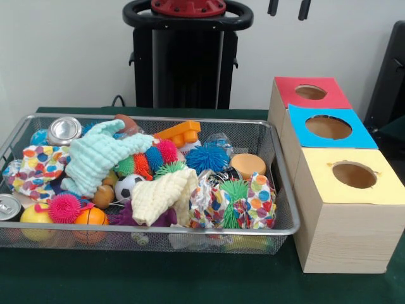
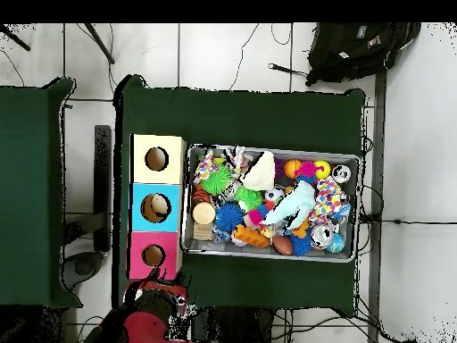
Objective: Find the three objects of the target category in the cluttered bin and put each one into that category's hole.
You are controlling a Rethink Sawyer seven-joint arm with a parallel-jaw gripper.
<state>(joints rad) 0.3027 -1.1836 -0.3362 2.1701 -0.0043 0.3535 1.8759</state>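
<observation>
A wire mesh bin (image 1: 286, 209) (image 2: 272, 150) is heaped with toys. In it lie a mint cloth (image 1: 95, 158), a cream cloth (image 1: 161, 196), spotted fabric bundles (image 1: 38, 168), spiky balls in blue (image 1: 207, 157) and pink (image 1: 64, 208), a small soccer ball (image 1: 130, 185), an orange ball (image 1: 90, 217), two cans (image 1: 63, 130) and an orange block (image 1: 180, 133). Beside the bin stands a wooden box with a red hole (image 1: 311, 92), a blue hole (image 1: 328, 127) and a yellow hole (image 1: 354, 175). My gripper (image 1: 288, 7) shows only its two tips at the top edge, apart and empty, above the red end of the box.
The bin and box stand on a dark green cloth (image 1: 190, 278) (image 2: 241, 112). The arm (image 2: 147, 323) is drawn back near the box's red end (image 2: 153, 255). Another green table (image 2: 31, 179) is off to one side. A black bag (image 2: 357, 45) lies on the floor.
</observation>
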